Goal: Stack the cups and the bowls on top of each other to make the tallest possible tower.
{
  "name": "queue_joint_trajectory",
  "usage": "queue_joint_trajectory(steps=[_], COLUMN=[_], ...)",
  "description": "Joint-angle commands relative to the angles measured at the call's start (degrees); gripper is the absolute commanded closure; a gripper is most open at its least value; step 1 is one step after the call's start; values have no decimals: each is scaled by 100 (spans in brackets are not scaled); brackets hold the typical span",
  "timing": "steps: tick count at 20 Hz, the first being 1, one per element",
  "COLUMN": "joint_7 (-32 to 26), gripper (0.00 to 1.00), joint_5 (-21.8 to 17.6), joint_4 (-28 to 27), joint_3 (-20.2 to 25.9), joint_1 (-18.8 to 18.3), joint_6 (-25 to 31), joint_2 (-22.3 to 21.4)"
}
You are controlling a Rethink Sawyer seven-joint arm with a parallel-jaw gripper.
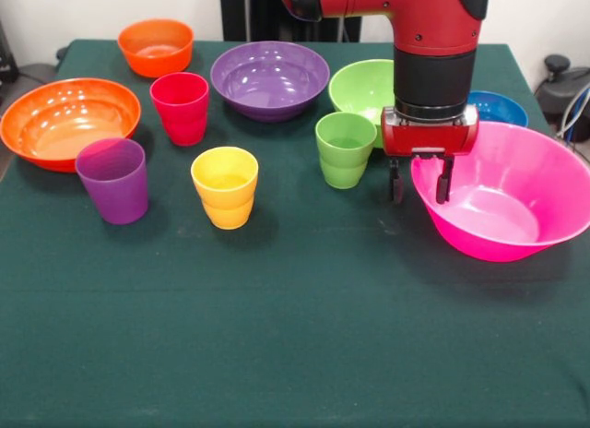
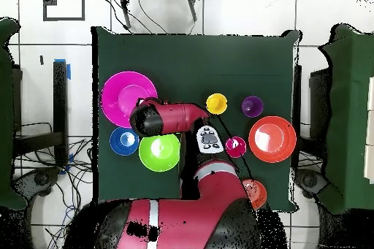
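Green-clothed worktop (image 1: 277, 354) has everything spread out, nothing stacked yet. The big glossy pink plastic bowl (image 1: 516, 207) sits on the right in the front view, and the red-and-black arm's gripper (image 1: 419, 184) hangs right at its left rim. Its black fingers (image 1: 395, 181) are parted, straddling the rim, gripping nothing. The small green plastic tumbler (image 1: 344, 148) stands just left of them.

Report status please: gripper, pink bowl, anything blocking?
Gripper open, fingers straddling the pink bowl's rim. Bowl on the table, not lifted. Green cup close beside; nothing between the fingers but the rim.
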Motion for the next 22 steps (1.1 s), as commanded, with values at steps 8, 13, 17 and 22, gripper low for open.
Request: queue_joint_trajectory(steps=[8, 13, 17, 22], joint_7=[118, 108, 109, 145], gripper=[0, 0, 0, 0], joint_5=[-291, -293, -288, -281], joint_4=[-14, 18, 51, 164], joint_3=[197, 189, 162, 133], joint_1=[-15, -13, 4, 24], joint_6=[176, 220, 278, 296], joint_2=[167, 113, 38, -97])
